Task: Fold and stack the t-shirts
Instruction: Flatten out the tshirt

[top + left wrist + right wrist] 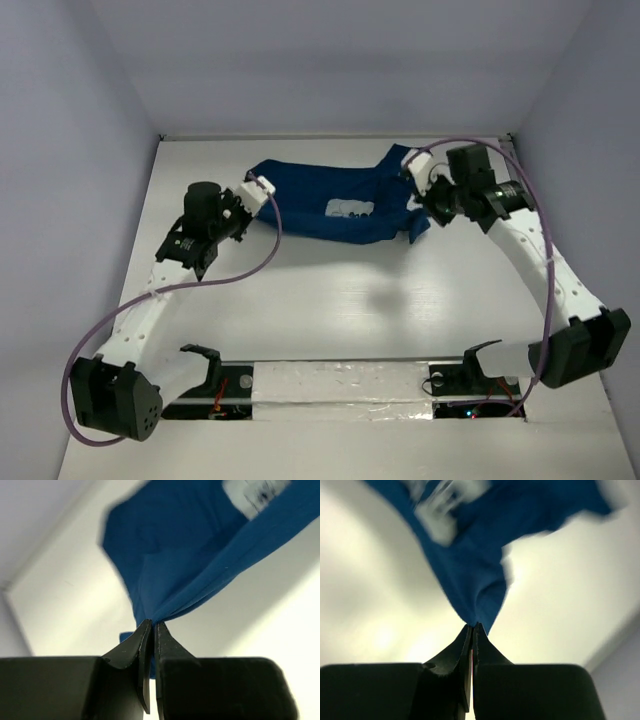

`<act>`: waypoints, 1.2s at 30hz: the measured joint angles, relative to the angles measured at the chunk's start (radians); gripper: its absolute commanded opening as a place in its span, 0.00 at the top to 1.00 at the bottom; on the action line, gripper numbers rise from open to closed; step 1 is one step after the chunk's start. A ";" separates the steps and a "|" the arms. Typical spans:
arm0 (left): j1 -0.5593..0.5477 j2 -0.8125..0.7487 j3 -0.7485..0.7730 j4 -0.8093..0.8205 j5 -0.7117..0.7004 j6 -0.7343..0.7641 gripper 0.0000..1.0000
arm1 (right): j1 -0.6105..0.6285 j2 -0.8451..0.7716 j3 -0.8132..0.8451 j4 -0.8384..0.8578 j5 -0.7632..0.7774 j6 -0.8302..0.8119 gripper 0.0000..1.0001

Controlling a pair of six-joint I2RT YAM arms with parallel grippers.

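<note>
t-shirt (330,205) hangs stretched, left fingers (134,651) and right fingers (451,656) each clamped tight on one end of it.

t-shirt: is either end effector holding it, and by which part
Both. The left end effector pinches a bunched fold at the left end of the t-shirt; the right end effector pinches one at its right end.
</note>
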 measured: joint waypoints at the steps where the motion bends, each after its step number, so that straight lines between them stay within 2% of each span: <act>1: 0.000 -0.001 -0.024 -0.038 0.015 0.010 1.00 | 0.002 0.024 -0.028 -0.054 -0.033 -0.014 1.00; 5: 0.000 -0.043 -0.064 -0.126 0.063 0.051 1.00 | 0.023 0.054 -0.099 -0.234 -0.121 -0.074 1.00; 9: 0.000 -0.148 -0.071 -0.209 0.124 0.107 1.00 | 0.061 0.011 -0.109 -0.379 -0.186 -0.133 1.00; 17: 0.000 -0.230 -0.114 -0.356 0.193 0.208 0.92 | 0.134 -0.090 -0.258 -0.495 -0.186 -0.159 0.98; 20: 0.000 -0.229 -0.129 -0.423 0.209 0.238 0.90 | 0.145 -0.053 -0.333 -0.508 -0.172 -0.160 0.93; 21: 0.000 -0.228 -0.130 -0.449 0.213 0.249 0.89 | 0.148 -0.040 -0.351 -0.513 -0.170 -0.159 0.86; 22: 0.000 -0.229 -0.130 -0.474 0.214 0.264 0.85 | 0.155 -0.031 -0.364 -0.517 -0.167 -0.159 0.77; 24: 0.000 -0.229 -0.130 -0.518 0.212 0.291 0.76 | 0.165 -0.024 -0.372 -0.523 -0.161 -0.162 0.74; 25: 0.000 -0.230 -0.130 -0.541 0.207 0.304 0.72 | 0.168 -0.026 -0.371 -0.525 -0.159 -0.163 0.62; 26: 0.000 -0.232 -0.130 -0.565 0.197 0.317 0.63 | 0.172 -0.029 -0.371 -0.527 -0.154 -0.161 0.58; 27: 0.000 -0.234 -0.130 -0.582 0.186 0.329 0.59 | 0.172 -0.034 -0.370 -0.529 -0.146 -0.163 0.58; 28: 0.000 -0.240 -0.132 -0.598 0.174 0.336 0.55 | 0.172 -0.036 -0.366 -0.532 -0.137 -0.162 0.50; 29: 0.000 -0.248 -0.135 -0.610 0.160 0.346 0.44 | 0.172 -0.039 -0.358 -0.536 -0.130 -0.159 0.47; 31: 0.000 -0.264 -0.136 -0.632 0.139 0.361 0.34 | 0.172 -0.045 -0.328 -0.540 -0.113 -0.156 0.42; 32: 0.000 -0.272 -0.136 -0.640 0.133 0.364 0.18 | 0.172 -0.047 -0.310 -0.539 -0.108 -0.154 0.42; 36: 0.000 -0.279 -0.120 -0.674 0.124 0.371 0.19 | 0.172 -0.050 -0.234 -0.533 -0.087 -0.144 0.42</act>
